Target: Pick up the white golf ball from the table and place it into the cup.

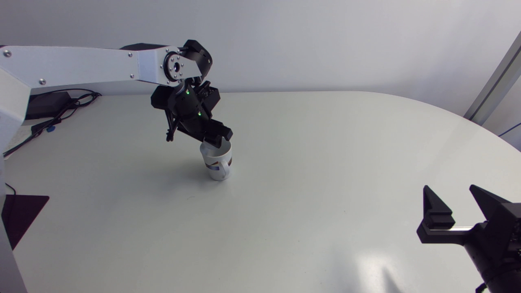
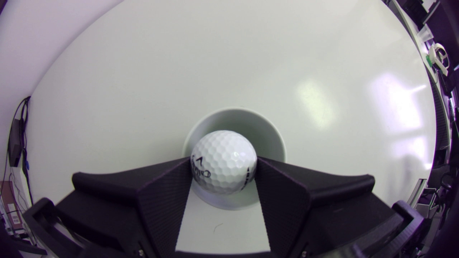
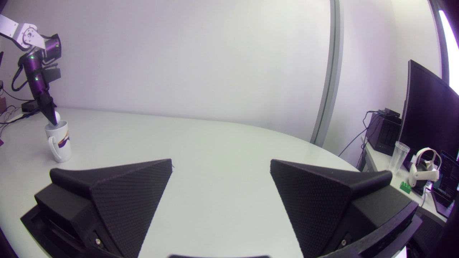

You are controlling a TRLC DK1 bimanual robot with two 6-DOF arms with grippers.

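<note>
A white dimpled golf ball (image 2: 223, 162) sits pinched between the two black fingers of my left gripper (image 2: 222, 165), which is shut on it. Directly below the ball is the open mouth of a white mug (image 2: 265, 130) with a handle and a dark stripe. From above, the left gripper (image 1: 215, 141) hangs right over the mug (image 1: 217, 165) near the table's middle left. The right wrist view shows the ball (image 3: 57, 115) just above the mug (image 3: 59, 141) rim. My right gripper (image 1: 452, 200) rests open at the front right, fingers (image 3: 132, 193) wide apart and empty.
Black cables and a dark box (image 1: 49, 106) lie at the table's back left corner. A dark mat (image 1: 20, 213) sits at the left edge. The white table (image 1: 309, 171) stretches broad between the mug and my right arm.
</note>
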